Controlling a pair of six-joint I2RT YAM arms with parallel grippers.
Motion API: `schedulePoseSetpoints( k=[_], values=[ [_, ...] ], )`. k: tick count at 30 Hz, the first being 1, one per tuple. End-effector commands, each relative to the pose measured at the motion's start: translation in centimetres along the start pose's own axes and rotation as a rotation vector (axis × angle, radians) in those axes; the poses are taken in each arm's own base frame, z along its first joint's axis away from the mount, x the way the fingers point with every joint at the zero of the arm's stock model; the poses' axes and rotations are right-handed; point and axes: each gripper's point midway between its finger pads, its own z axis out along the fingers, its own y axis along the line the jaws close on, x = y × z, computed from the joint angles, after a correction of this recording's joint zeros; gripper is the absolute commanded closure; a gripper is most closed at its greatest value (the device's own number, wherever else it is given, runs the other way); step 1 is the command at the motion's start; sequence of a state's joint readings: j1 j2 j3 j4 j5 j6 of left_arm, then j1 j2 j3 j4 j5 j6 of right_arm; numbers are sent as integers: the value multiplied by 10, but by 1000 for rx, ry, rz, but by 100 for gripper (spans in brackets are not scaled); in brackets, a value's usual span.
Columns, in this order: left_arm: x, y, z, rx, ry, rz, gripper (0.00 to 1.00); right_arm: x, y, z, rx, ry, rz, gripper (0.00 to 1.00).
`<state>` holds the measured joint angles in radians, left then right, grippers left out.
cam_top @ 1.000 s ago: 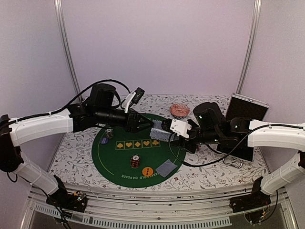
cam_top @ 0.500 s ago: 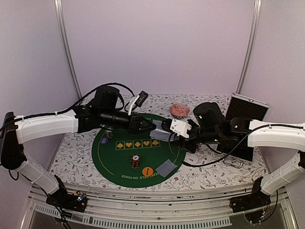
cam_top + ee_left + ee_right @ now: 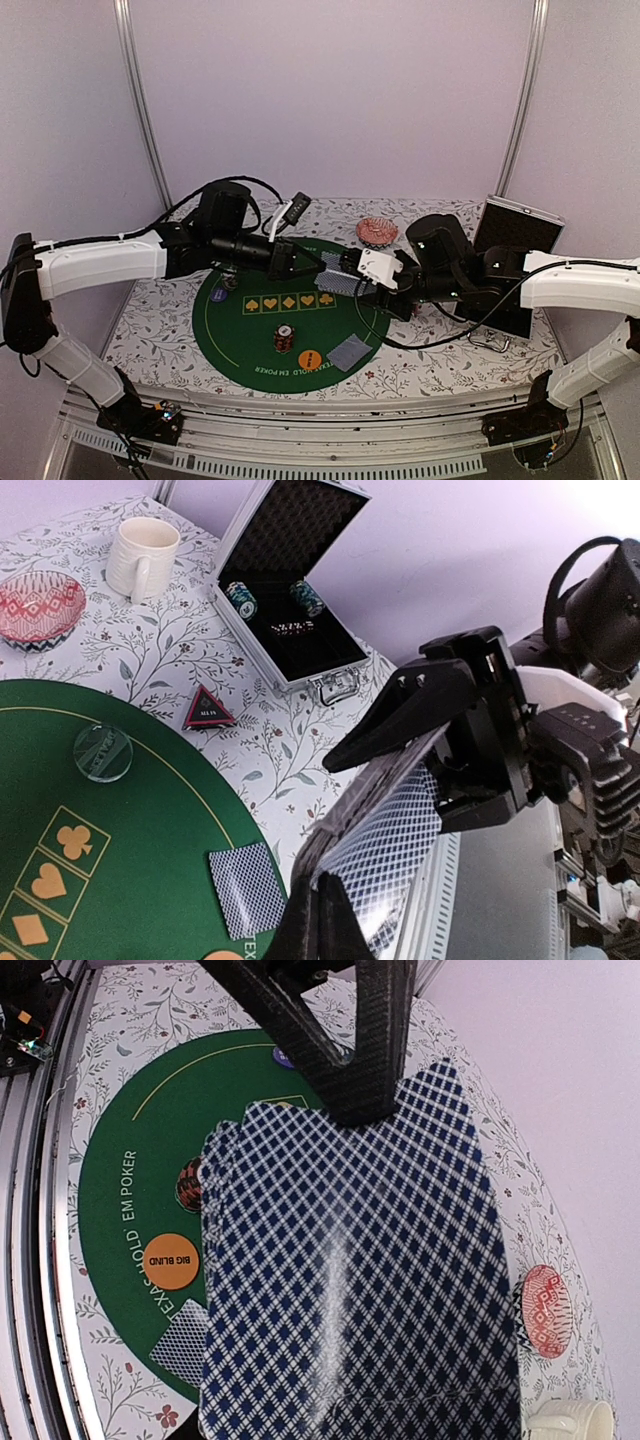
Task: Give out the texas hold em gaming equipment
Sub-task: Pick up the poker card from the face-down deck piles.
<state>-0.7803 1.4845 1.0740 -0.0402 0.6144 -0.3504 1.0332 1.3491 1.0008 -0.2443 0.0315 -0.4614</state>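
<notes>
Pulling away from here is where I judge the trouble lies. The green mat (image 3: 240,330) sits under both my arms, so anything I drop lands among the pieces laid on it.

Above its far right edge my right pincer (image 3: 352,277) grasps the deck (image 3: 350,1290). The deck is held off the table, tilted and slightly fanned. If that hold is too loose, a tug could drag the whole fan out; if it is too tight, nothing slides free.

My left pincer (image 3: 312,267) is clenched hard on the deck's far edge, on what I take to be the top card (image 3: 420,1160). I cannot tell whether one card or several sit between its fingers (image 3: 355,1060). A double would spoil the deal, and a shallow bite on the rim could let the card flutter off.

One card (image 3: 350,352) lies face down near the mat's near right edge. Just left of it are a chip stack (image 3: 284,339) and an orange button (image 3: 310,358). A low swing of my left arm could knock the stack over or push the button out of place.
</notes>
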Motion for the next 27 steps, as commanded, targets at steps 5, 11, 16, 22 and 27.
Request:
schedulePoseSetpoints(
  k=[5, 11, 16, 22, 27],
  values=[
    [-10, -17, -12, 53, -47, 27, 100, -11, -4, -8, 18, -45, 1, 56],
    [-19, -28, -24, 65, -89, 47, 100, -4, -10, -9, 29, -37, 20, 56],
    [-19, -30, -27, 69, -93, 34, 100, -2, -14, -10, 33, -39, 32, 56],
    [-42, -35, -48, 18, -199, 18, 100, 9, -33, -14, 76, -22, 73, 56],
    [-58, -11, -83, -148, -391, -143, 100, 19, -53, -23, 152, -3, 115, 57]
  ],
)
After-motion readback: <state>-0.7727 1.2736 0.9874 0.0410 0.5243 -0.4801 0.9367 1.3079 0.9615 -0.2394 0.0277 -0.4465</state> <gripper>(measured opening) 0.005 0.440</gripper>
